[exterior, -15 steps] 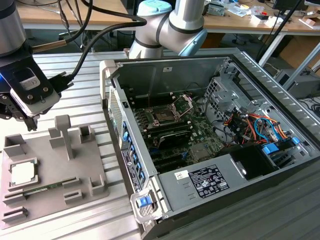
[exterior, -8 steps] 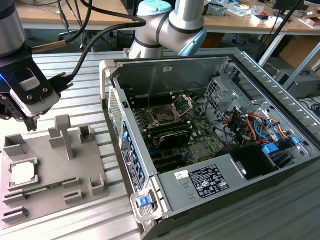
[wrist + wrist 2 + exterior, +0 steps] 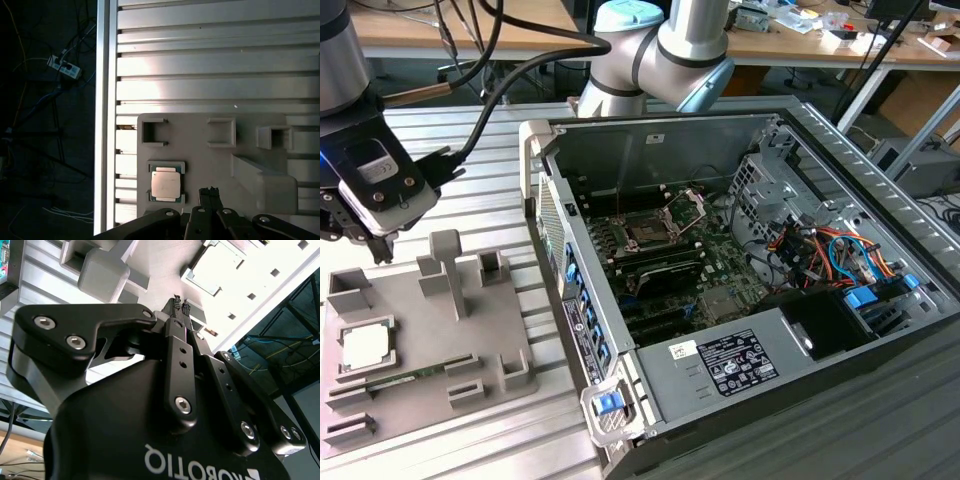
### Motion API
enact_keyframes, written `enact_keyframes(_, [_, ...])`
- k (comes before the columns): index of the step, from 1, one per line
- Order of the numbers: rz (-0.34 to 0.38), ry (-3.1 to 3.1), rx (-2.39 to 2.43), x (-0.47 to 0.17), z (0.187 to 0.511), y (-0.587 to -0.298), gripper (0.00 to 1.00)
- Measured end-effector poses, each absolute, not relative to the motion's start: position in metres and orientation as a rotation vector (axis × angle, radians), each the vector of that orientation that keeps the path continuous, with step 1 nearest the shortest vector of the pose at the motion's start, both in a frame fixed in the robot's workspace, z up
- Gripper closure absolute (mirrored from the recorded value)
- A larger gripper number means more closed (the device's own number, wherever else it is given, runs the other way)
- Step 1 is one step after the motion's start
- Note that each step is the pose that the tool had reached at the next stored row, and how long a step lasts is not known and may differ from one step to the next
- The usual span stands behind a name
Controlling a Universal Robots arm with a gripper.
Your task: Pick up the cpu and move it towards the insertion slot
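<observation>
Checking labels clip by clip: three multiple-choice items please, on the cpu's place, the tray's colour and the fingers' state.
1. Where is the cpu? A in the slot; B on the tray; C between the fingers.
2. The tray is: A grey; B red; C blue.
3. The fingers are: A shut, empty; B shut on the cpu; C wide open.
B: it lies in a tray pocket, far from the slot. A: plain grey all over. A: tips meet with nothing between in the second wrist view.
</observation>
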State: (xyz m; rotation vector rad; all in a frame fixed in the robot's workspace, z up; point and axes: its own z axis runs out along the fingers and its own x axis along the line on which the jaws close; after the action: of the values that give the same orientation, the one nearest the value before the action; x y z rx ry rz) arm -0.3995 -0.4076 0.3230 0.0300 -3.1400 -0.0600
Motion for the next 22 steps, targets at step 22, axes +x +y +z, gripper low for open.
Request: enact_keyframes(22, [-0.06, -3.14, 0.03, -0.402, 0.3176, -0.4076, 0.89])
